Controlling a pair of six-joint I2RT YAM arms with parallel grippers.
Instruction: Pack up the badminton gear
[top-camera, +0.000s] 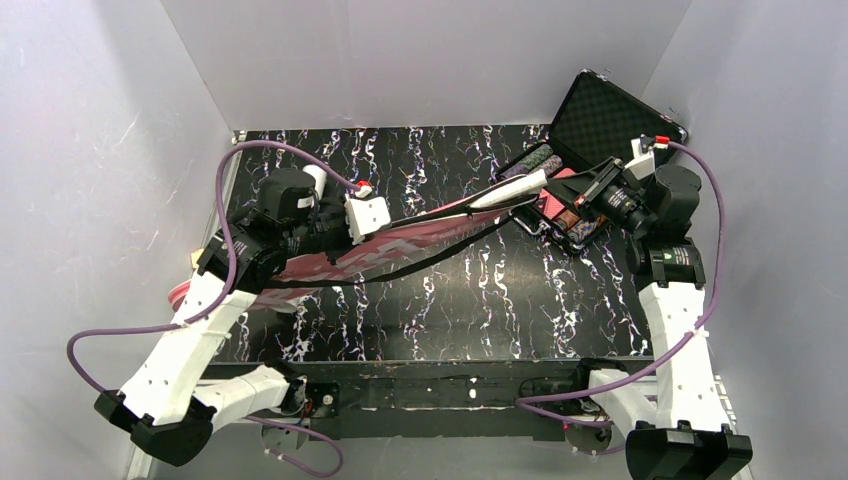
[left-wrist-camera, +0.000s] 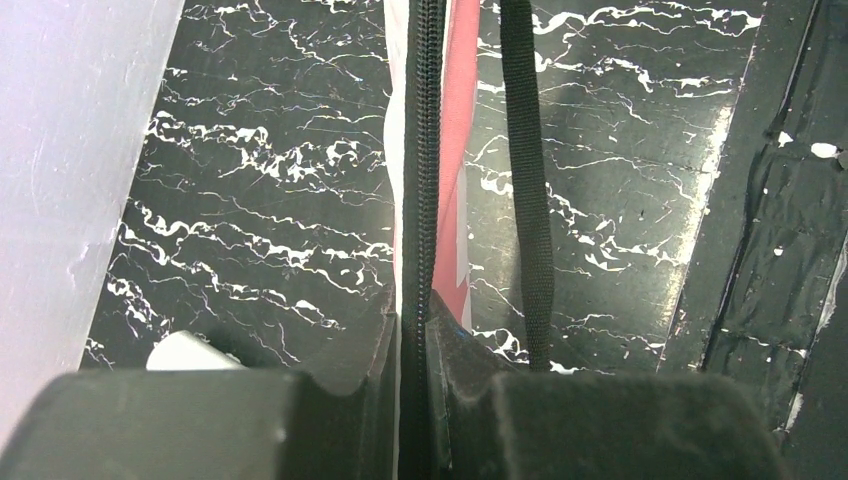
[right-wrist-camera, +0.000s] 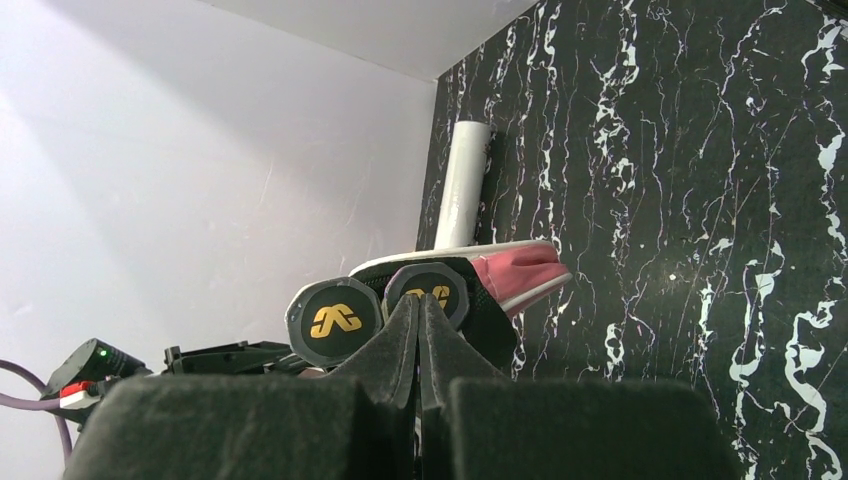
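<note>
The long pink bag (top-camera: 400, 245) is held up slantwise above the table, its black strap (top-camera: 450, 255) trailing beside it. My left gripper (top-camera: 382, 225) is shut on the bag's black zipper edge (left-wrist-camera: 420, 200); the strap (left-wrist-camera: 528, 180) hangs to the right of it. Two white racket handles (top-camera: 512, 190) stick out of the bag's right end. Their black butt caps (right-wrist-camera: 335, 320) with yellow logos face my right gripper (right-wrist-camera: 420, 300), which is shut with nothing seen between its fingers, its tips against the right-hand cap (right-wrist-camera: 447, 287). The bag's open mouth (right-wrist-camera: 520, 272) shows behind. A white tube (right-wrist-camera: 462, 185) lies on the table behind my left arm.
An open black foam-lined case (top-camera: 605, 125) with coloured poker chips (top-camera: 570, 218) sits at the back right, right by my right arm. White walls close in the table on three sides. The white tube (top-camera: 316, 180) lies on the table behind my left arm.
</note>
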